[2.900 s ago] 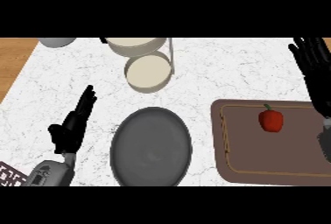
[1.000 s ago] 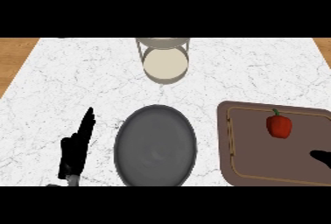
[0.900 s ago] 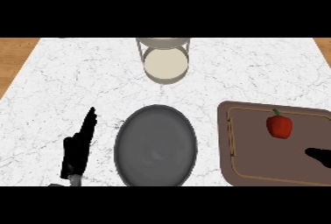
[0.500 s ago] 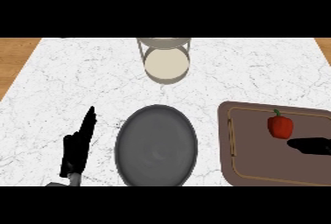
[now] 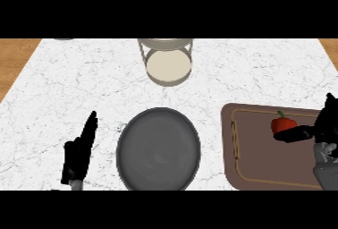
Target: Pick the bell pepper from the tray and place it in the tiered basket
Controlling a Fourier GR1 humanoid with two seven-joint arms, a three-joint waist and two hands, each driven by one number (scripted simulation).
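A red bell pepper (image 5: 282,125) with a green stem stands on the brown tray (image 5: 260,170) at the right. My right hand (image 5: 325,121) comes in from the right edge, just beside the pepper. Its thumb (image 5: 294,133) hovers over the pepper, across its lower part in view, while the fingers stay raised and apart from it, so the hand is open. The tiered basket (image 5: 168,65), pale with round shelves, stands at the far middle of the counter. My left hand (image 5: 80,152) rests open at the lower left, fingers straight and pointing away.
A large dark grey plate (image 5: 158,150) lies between the left hand and the tray. Bare white marble counter (image 5: 79,85) spreads between the plate and the basket. Wooden edges show at the far left and right corners.
My right hand has come up and leftward from the lower right edge over the tray until its thumb was over the pepper. The left hand and the pepper have stayed put.
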